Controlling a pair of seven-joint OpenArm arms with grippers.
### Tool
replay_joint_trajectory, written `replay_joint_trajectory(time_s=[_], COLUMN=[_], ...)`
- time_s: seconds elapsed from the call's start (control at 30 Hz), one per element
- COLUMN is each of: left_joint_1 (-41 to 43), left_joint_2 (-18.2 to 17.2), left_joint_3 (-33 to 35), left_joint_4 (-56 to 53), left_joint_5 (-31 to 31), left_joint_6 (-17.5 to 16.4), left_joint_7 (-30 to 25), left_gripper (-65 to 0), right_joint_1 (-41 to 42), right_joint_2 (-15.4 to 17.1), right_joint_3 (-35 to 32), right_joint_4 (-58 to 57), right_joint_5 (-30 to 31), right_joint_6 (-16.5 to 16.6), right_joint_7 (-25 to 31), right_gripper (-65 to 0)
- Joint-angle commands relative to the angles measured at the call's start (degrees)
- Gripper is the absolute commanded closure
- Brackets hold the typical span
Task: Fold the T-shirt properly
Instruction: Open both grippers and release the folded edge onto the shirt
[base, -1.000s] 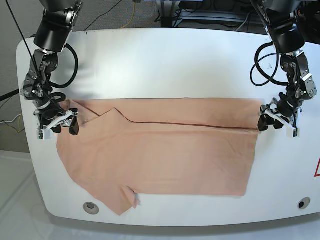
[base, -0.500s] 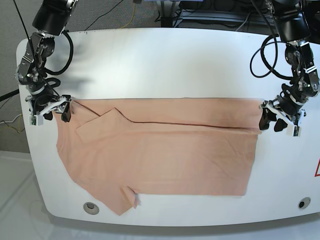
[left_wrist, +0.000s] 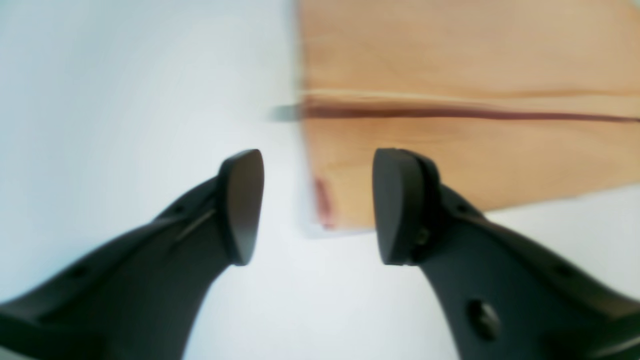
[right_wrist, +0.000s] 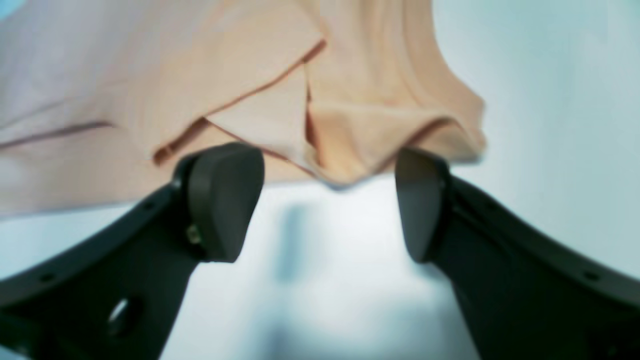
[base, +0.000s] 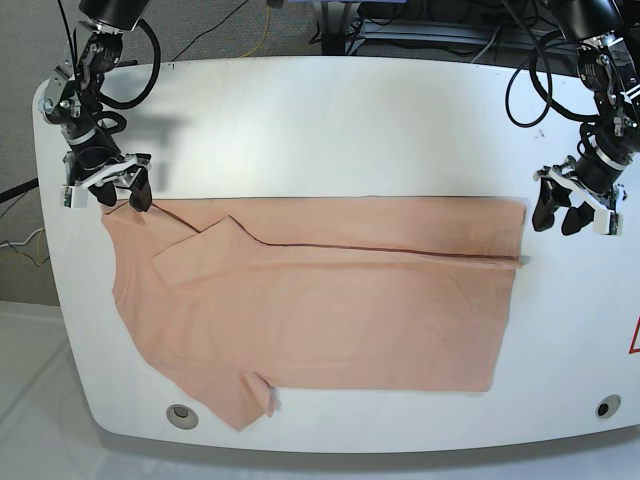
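Peach-pink cotton T-shirt (base: 320, 300): light, limp, drapes. Grip layered corners at 10 and 2 o'clock. Left gripper (base: 570, 212), right gripper (base: 103, 193): jaws apart, empty.

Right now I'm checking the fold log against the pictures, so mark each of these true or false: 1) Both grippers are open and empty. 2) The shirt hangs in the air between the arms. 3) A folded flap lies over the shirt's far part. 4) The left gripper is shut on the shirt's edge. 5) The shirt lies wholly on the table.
1) True: the left gripper and the right gripper stand open with nothing between the jaws.
2) False: the shirt lies flat on the table.
3) True: a fold line runs along its far part.
4) False: it is open, just off the shirt's edge.
5) True: no part hangs over the rim.
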Motion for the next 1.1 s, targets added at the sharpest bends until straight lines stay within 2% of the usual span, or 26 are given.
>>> replay_joint_trajectory(time_s=[0.0,0.17,0.37,0.57,0.77,0.83,1.07], left_joint_1=[0.8,1.1,-0.5,-1.4,-1.7,-1.2,-0.8], left_joint_2=[-0.7,0.9,2.6,4.9,5.4,5.1,4.6], left_joint_3=[-0.8,-0.5,0.1,0.0,0.2,1.1,1.7], left_joint_4=[1.2,-0.6,-2.6,-4.8,-5.0,-4.7,-4.1], left_joint_5=[-0.6,0.8,1.5,1.7,2.0,2.4,2.9], left_joint_6=[0.4,0.7,1.0,0.7,0.8,1.0,1.1], left_joint_7=[-1.3,-1.0,-0.8,-0.6,-0.6,-1.0,-2.3], left_gripper=[-37.1,-40.1,-39.6,-39.3,-38.5,-36.2,-33.1], right_joint_1=[-0.3,0.7,1.7,5.2,6.8,6.9,8.0], right_joint_2=[1.0,1.1,0.9,0.8,0.8,0.1,0.1], right_joint_3=[0.9,2.5,2.3,1.3,0.3,0.5,0.5], right_joint_4=[0.4,-0.1,-2.2,-6.0,-8.0,-8.6,-11.2], right_joint_5=[0.7,-0.3,-3.7,-8.5,-9.8,-10.0,-9.5], right_joint_6=[0.1,-0.3,-1.3,-3.7,-4.8,-5.4,-5.2], right_joint_7=[1.3,2.6,4.8,5.3,5.8,6.1,6.2], right_gripper=[-44.5,-44.3,-44.1,-44.1,-43.6,-42.7,-38.6])
